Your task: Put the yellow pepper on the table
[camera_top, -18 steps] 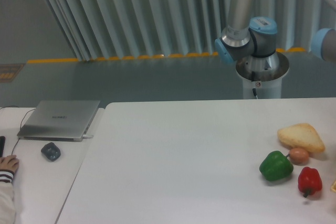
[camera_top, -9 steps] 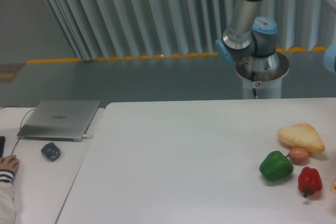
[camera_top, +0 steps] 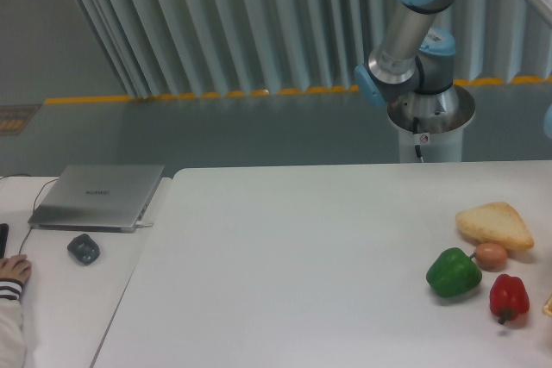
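Pincer status: outside the camera view, so its state cannot be read; only the arm's grey-and-blue joints (camera_top: 405,66) and base show, behind the far edge of the white surface (camera_top: 285,273). No yellow pepper shows in this view. Near the right edge lie a green pepper (camera_top: 454,272), a red pepper (camera_top: 509,296) just beside it, a small brownish egg-like item (camera_top: 491,255) (touching the green pepper's stem) and a bread piece (camera_top: 495,225). On the adjoining desk sit a closed laptop (camera_top: 99,196) and a mouse (camera_top: 84,249).
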You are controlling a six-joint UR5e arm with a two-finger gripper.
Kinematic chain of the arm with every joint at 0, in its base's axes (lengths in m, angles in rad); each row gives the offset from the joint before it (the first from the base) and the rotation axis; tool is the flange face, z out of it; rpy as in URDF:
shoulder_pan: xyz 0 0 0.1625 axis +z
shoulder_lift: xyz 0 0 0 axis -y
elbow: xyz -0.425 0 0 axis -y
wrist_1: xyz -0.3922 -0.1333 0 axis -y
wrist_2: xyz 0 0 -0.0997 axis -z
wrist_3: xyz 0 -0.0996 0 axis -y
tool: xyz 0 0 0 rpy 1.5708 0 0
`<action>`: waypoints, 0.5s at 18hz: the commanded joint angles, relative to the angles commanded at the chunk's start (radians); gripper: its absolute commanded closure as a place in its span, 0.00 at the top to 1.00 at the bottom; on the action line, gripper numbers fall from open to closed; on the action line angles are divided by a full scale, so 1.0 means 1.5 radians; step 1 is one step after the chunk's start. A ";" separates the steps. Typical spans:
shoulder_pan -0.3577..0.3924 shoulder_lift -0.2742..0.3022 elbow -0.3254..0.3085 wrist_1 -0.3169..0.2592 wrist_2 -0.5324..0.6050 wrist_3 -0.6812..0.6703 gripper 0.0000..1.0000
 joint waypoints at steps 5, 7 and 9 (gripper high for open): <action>0.003 -0.004 0.001 0.000 0.000 -0.011 1.00; 0.003 -0.007 0.001 0.000 0.000 -0.014 1.00; 0.003 -0.008 0.001 0.001 0.000 -0.014 1.00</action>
